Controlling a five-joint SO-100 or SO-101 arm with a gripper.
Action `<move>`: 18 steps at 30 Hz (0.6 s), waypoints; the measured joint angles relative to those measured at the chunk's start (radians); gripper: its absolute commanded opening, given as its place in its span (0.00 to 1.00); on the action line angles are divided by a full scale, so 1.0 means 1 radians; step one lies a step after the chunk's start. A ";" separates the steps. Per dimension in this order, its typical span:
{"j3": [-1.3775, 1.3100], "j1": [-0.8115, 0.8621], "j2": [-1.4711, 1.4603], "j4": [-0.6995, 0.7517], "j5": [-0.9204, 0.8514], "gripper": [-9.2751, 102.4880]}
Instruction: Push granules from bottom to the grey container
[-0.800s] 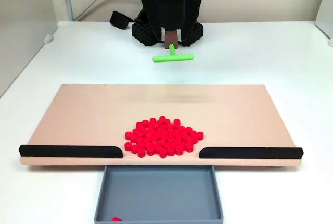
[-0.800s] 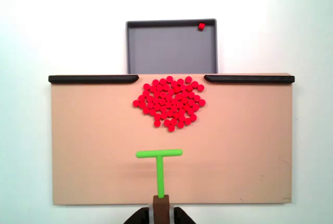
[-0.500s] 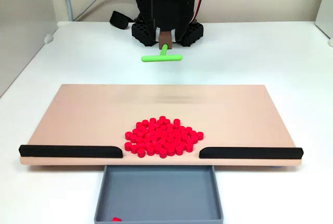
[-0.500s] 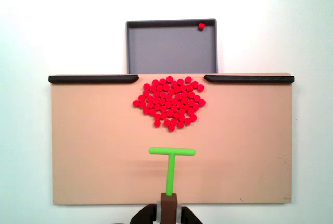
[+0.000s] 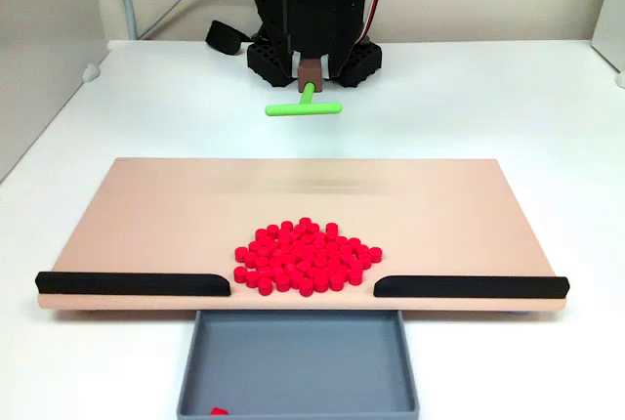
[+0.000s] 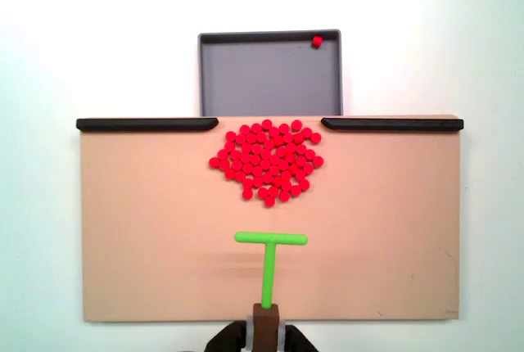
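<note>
The green pusher has slid sideways, right in the top-down fixed view, and now sits lined up behind the granules, well apart from them. They lie heaped on the board at the gap before the grey container, which holds one pellet. The claw is shut on the pusher. A straight push looks next.

granules heaped nr grey container
</note>
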 measured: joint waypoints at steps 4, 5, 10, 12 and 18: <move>0.000 0.000 0.000 0.000 0.000 0.08; 0.000 0.000 0.000 0.000 0.000 0.08; 0.000 0.000 -0.006 0.000 -0.005 0.08; 0.000 0.000 -0.006 0.000 -0.009 0.08; 0.000 0.009 -0.017 0.003 -0.015 0.08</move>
